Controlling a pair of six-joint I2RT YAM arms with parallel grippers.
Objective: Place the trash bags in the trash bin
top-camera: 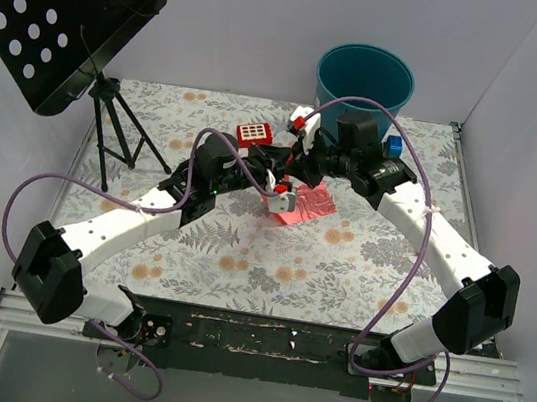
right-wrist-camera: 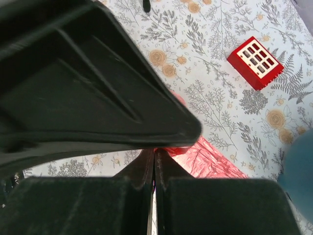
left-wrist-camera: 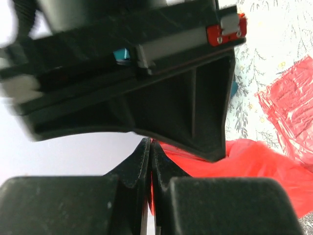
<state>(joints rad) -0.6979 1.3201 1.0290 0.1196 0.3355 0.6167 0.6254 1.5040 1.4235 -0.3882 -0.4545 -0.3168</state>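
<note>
Centrally, the trash bags (top-camera: 306,205) show as crumpled translucent red film, part on the floral table cover (top-camera: 340,262) and part held up between the grippers, just below the middle of the overhead frame and well short of the trash bin (top-camera: 365,74), which stands upright at the upper centre against the back wall. In the left wrist view the film appears as a bunched mass at lower right and a flatter sheet (left-wrist-camera: 293,105) at the right edge. The left gripper (left-wrist-camera: 149,145) has its jaws pressed together, with red film showing in the seam between them, so it is clamped on the bags. The right gripper (right-wrist-camera: 154,155) also has its jaws together, its tips meeting the film's edge at the bottom centre of its view; whether film is caught there cannot be told. Both grippers converge at the raised film, each filling the upper part of the other's wrist view. A red block with a white grid (top-camera: 254,135) lies left of the bin; a perforated black stand (top-camera: 60,8) fills the upper left.
</note>
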